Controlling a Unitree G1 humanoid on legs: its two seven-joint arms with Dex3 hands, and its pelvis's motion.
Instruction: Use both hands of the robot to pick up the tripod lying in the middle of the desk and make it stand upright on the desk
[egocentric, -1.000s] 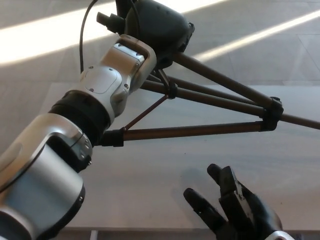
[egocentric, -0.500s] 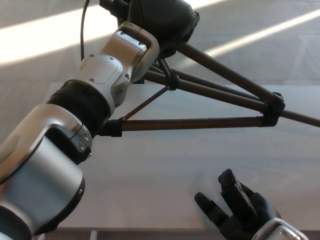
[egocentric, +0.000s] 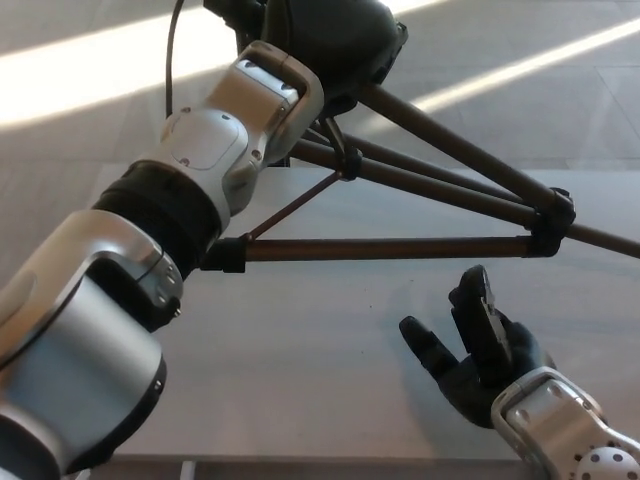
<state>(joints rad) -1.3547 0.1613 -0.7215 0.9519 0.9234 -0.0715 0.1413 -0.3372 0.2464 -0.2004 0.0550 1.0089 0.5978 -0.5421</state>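
The tripod (egocentric: 400, 247) is lifted off the desk, its dark legs spread out toward the left and its head end out of view to the right. My left hand (egocentric: 320, 40) is shut on the tripod's legs, with my silver left forearm (egocentric: 200, 180) crossing the picture in front of it. My right hand (egocentric: 478, 350) hovers open at the lower right, fingers spread, just below the nearest leg and its black leg clamp (egocentric: 548, 225), not touching them.
The pale wooden desk (egocentric: 300, 360) lies under the tripod, its front edge along the bottom. Beyond the desk is a grey floor with bright light stripes (egocentric: 520, 70). A black cable (egocentric: 172, 60) runs down at the upper left.
My right hand has risen from the bottom edge toward the tripod's nearest leg. The tripod has shifted slightly up and right with my left hand.
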